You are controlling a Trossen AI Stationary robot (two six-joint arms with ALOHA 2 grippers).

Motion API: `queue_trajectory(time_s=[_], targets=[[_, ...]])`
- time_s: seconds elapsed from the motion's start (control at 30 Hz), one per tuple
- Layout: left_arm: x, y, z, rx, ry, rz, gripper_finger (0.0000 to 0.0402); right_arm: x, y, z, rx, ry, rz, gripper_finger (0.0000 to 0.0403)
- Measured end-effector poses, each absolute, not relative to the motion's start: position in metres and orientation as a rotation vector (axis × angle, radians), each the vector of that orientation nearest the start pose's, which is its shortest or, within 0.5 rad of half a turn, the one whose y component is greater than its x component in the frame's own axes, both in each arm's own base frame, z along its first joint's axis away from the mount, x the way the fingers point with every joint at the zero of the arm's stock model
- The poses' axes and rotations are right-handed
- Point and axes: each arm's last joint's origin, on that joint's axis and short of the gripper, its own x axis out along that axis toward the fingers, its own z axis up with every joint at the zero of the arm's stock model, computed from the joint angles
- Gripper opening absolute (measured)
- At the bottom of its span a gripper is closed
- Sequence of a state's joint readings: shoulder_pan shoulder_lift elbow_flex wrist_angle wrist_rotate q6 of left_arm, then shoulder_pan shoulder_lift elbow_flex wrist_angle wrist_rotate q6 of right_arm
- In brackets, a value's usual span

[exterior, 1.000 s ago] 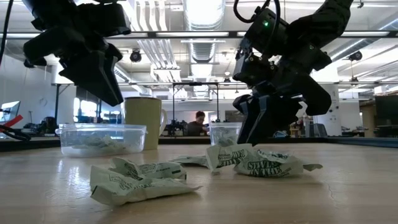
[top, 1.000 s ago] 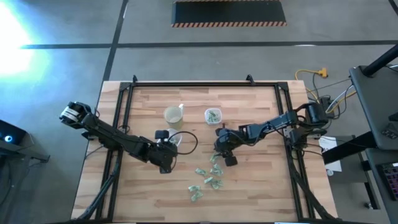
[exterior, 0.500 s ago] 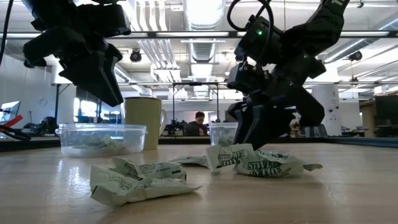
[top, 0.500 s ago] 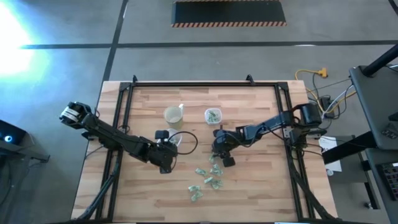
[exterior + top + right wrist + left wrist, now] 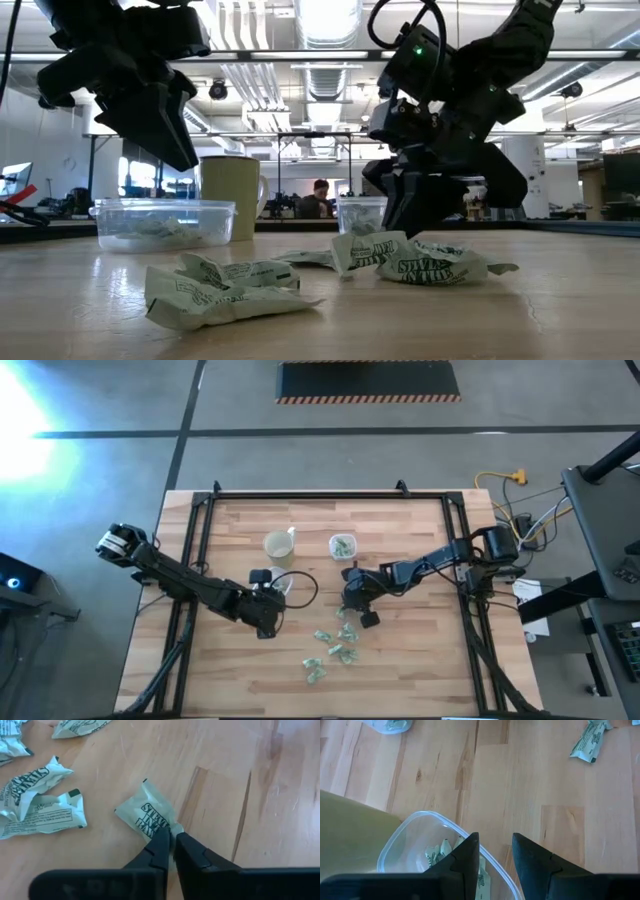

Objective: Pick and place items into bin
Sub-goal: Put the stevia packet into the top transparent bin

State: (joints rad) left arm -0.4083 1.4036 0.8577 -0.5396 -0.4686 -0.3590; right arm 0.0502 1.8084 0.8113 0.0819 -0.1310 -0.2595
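Observation:
Several small pale-green and white crinkled packets [image 5: 335, 650] lie loose on the wooden table [image 5: 420, 530], near its front middle. My right gripper [image 5: 172, 840] is down among them, shut on one packet [image 5: 146, 814]. More packets [image 5: 37, 802] lie beside it. My left gripper [image 5: 495, 851] hangs open above a clear plastic bin [image 5: 407, 845] with some packets in it; nothing is between its fingers. In the low view the bin [image 5: 165, 222] stands at the left, under the left gripper [image 5: 150, 120]. My right gripper pinches the packet by its edge [image 5: 169, 827], at the corner nearest the gripper, between the tips of its two fingers. The fingers come down at it slanting from above. The packet lies flat on the table.
A pale yellowish cup [image 5: 280, 547] stands behind the bin. A small clear container [image 5: 342, 546] holding packets stands to its right. A black frame rail [image 5: 300, 496] runs round the table. In the low view a person [image 5: 320, 200] shows far back in the room.
My right gripper has come down a little toward the table's left and near edge onto the loose packets, and its fingers have shut on one packet's edge. The packet still lies on the table.

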Motion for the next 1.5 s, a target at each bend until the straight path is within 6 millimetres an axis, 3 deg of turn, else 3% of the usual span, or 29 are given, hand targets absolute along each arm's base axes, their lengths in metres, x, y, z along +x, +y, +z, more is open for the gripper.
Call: queue_trajectory(time_s=[0.3, 0.5, 0.73, 0.9, 1.03, 1.23, 1.5], targets=[[0.244, -0.091, 0.205, 0.132, 0.949, 0.226, 0.0100, 0.329, 0.020, 0.118, -0.229, 0.861, 0.287, 0.0009], [0.244, -0.091, 0.205, 0.131, 0.948, 0.226, 0.0100, 0.328, 0.017, 0.140, -0.305, 0.805, 0.215, 0.0009], [0.245, -0.092, 0.205, 0.125, 0.938, 0.225, 0.0100, 0.318, 0.006, 0.182, -0.487, 0.749, -0.125, 0.0009], [0.248, -0.093, 0.207, 0.109, 0.910, 0.220, 0.0100, 0.312, -0.013, 0.197, -0.554, 0.747, -0.388, 0.0009], [0.249, -0.094, 0.207, 0.104, 0.895, 0.217, 0.0100, 0.310, -0.032, 0.191, -0.501, 0.773, -0.457, 0.0009], [0.249, -0.094, 0.207, 0.105, 0.896, 0.217, 0.0100, 0.312, -0.059, 0.167, -0.467, 0.869, -0.519, 0.0009], [0.249, -0.093, 0.207, 0.109, 0.900, 0.217, 0.0100, 0.317, -0.065, 0.152, -0.492, 0.899, -0.510, 0.0009]])
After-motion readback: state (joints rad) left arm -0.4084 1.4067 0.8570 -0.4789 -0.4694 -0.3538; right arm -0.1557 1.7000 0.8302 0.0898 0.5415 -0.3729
